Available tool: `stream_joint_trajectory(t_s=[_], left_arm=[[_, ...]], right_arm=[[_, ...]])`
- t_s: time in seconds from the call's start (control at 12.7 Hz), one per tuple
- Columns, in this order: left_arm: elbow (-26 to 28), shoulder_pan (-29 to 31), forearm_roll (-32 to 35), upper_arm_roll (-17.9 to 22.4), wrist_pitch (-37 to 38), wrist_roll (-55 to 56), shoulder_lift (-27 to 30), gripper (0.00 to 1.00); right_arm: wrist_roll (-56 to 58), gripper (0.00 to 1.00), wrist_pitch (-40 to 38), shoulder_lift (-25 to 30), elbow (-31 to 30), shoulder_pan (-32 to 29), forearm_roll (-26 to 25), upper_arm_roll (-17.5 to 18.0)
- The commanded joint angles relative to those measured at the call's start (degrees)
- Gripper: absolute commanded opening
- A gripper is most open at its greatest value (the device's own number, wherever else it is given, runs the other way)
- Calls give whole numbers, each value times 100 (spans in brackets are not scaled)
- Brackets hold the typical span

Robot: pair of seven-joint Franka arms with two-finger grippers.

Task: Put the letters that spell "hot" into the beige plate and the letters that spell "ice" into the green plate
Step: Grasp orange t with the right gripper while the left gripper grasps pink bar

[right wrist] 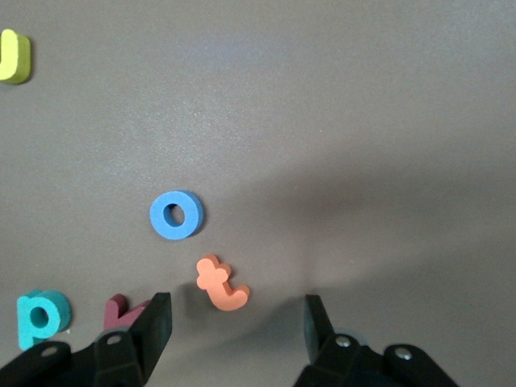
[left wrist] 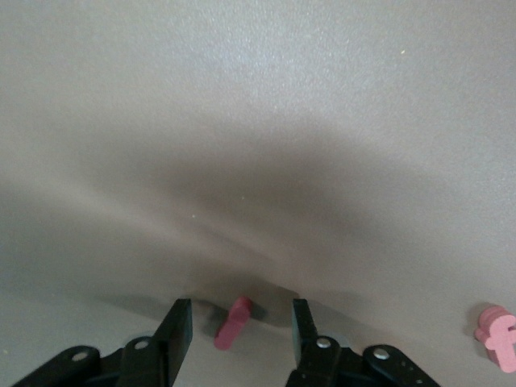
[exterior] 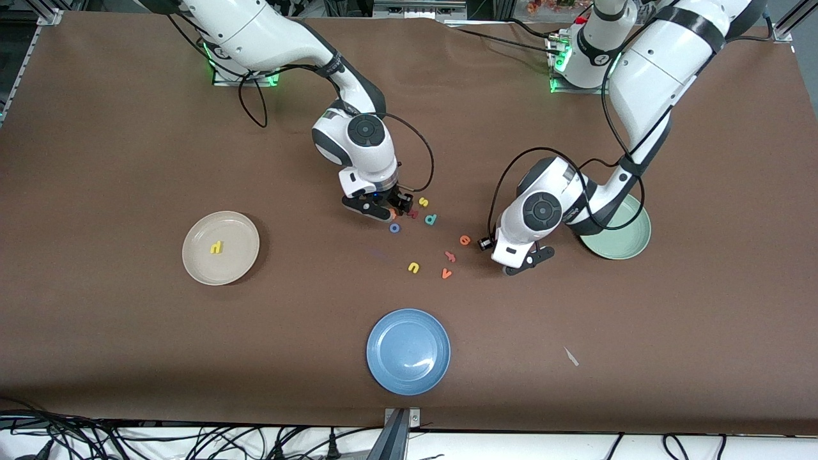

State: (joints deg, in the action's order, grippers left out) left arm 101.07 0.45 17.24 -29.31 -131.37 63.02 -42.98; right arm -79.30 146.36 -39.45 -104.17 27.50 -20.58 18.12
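My left gripper (exterior: 525, 263) hangs low over the table beside the green plate (exterior: 631, 237), open. The dark red "i" (left wrist: 233, 322) lies between its fingers, touching neither. An orange "e" (exterior: 465, 239) lies close by. My right gripper (exterior: 387, 211) stands open over the letter cluster. The orange "t" (right wrist: 219, 284) lies just ahead of its fingertips (right wrist: 160, 310), and the blue "o" (right wrist: 176, 214) a little past that. The yellow "h" (exterior: 216, 247) lies in the beige plate (exterior: 192, 259). The left arm hides part of the green plate.
A dark red letter (right wrist: 119, 310), teal "p" (right wrist: 40, 316) and yellow "s" (exterior: 423, 202) crowd the right gripper. Yellow "u" (exterior: 414, 268), orange "v" (exterior: 447, 273) and a pinkish letter (left wrist: 496, 334) lie nearer the front camera. The blue plate (exterior: 408, 351) sits nearest it.
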Motion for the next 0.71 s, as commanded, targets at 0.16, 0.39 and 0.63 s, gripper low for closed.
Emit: stream_joint_trajectory(t_s=[0.16,0.39,0.63], left_arm=[[44,-19,183,30,32,255,61,47],[53,-10,183,30,32,255,61,33],[44,-1,183,21,41,255,61,20]], right_arm=[[160,74,42,-220,124,36,-472,7],[178,60,69,-256,125,44,-500,16],[187,42,69,-256,125,36,-491,16]])
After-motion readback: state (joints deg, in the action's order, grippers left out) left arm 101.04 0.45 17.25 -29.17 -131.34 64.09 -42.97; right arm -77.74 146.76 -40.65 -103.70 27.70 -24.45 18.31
